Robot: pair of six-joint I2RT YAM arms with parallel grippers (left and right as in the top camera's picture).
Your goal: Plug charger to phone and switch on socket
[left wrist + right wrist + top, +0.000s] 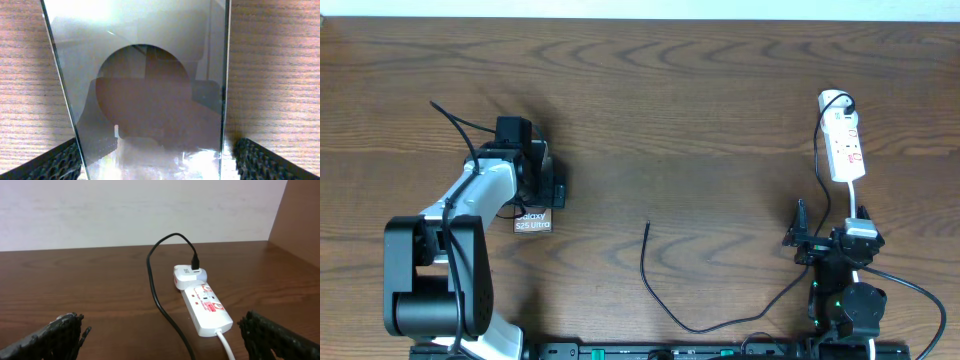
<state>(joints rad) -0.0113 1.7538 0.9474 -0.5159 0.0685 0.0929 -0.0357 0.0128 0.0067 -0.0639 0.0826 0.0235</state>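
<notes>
The phone (532, 222) lies flat at the left, its white lettering showing below my left gripper (535, 185). In the left wrist view the glossy phone (150, 90) fills the space between the left gripper's (155, 162) two open fingers, with a narrow gap at the right finger. The charger cable (660, 300) curves across the table and its plug tip (648, 225) lies free at the centre. The white socket (845, 145) lies at the far right. My right gripper (820, 240) is open and empty just short of it. The right wrist view shows the socket (206, 307) ahead of the right gripper (165, 340), with the cable (160, 305) between.
A white adapter with a black plug (192, 272) sits at the socket's far end. The socket's white cord (225, 345) runs back toward my right arm. A pale wall stands behind the wooden table (670, 120).
</notes>
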